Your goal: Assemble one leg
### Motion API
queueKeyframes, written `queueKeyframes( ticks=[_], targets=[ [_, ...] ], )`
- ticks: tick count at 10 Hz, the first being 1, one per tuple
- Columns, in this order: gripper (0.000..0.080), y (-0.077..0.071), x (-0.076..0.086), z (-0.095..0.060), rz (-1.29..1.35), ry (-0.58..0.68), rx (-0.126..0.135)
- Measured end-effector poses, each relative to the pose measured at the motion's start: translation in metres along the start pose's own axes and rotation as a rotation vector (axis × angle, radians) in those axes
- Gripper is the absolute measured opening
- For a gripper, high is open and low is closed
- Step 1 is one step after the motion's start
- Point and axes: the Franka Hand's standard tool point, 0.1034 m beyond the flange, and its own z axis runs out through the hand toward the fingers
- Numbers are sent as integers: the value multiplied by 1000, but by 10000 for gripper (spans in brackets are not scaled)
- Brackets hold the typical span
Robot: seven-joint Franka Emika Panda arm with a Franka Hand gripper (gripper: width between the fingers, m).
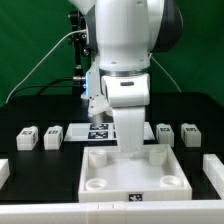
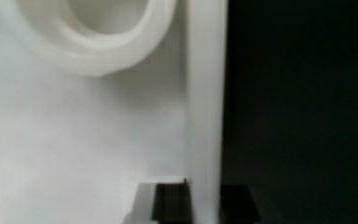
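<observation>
Four small white legs with square markers lie on the black table: two at the exterior view's left [image 1: 27, 137] [image 1: 53, 133] and two at its right [image 1: 165, 131] [image 1: 189, 132]. My gripper [image 1: 128, 148] holds none of them. It is lowered onto the far rim of the large white square piece [image 1: 135, 178]. In the wrist view the gripper [image 2: 208, 195] has its two dark fingers [image 2: 171, 205] on either side of that piece's thin rim [image 2: 206, 100], pressed against it. A round recessed corner [image 2: 105, 35] shows beside it. No leg shows in the wrist view.
The marker board [image 1: 99, 131] lies just behind the square piece. White blocks sit at the exterior view's left edge [image 1: 3, 172] and right edge [image 1: 213, 168]. Cables hang behind the arm in front of the green backdrop.
</observation>
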Motion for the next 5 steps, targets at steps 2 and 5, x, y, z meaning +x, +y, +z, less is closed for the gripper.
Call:
queueKeyframes(
  ticks=[2, 5],
  targets=[
    [62, 19, 26, 0, 22, 20, -22],
    [62, 23, 42, 1, 22, 22, -9]
  ],
)
